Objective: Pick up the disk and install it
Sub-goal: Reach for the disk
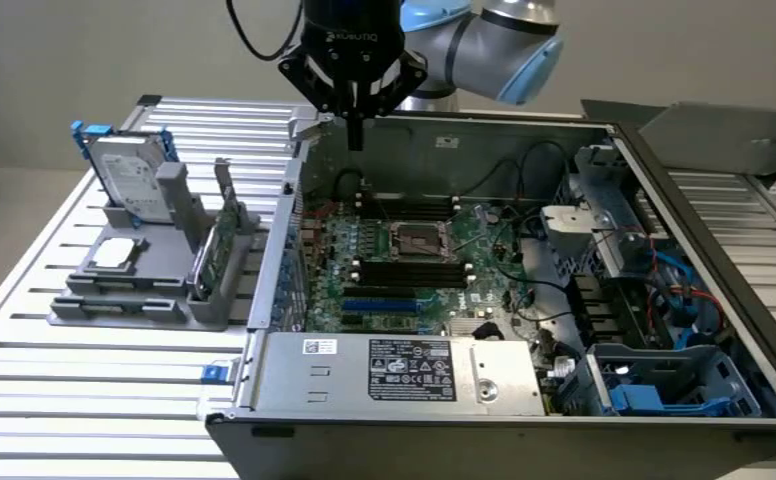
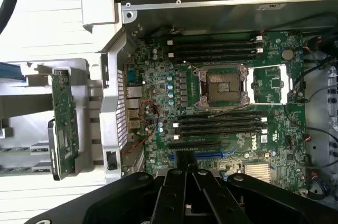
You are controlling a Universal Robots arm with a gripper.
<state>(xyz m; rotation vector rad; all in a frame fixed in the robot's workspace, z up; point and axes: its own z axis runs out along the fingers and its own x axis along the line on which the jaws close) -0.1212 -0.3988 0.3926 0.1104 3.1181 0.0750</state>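
At the exterior view's left, a grey rack (image 1: 128, 305) holds the disk (image 1: 135, 178) upright on edge at its far end, probably so it can be pinched from above. The disk is flat and silver-grey, with a pale label and blue rails. Beside it, a green card (image 1: 224, 238) stands in another slot. To the right, an open case (image 1: 361, 445) lies on its side, its board (image 1: 408, 250) facing up for access. The gripper (image 1: 356, 135) hovers over the case's far left corner, fingers closed on nothing, well apart from the disk.
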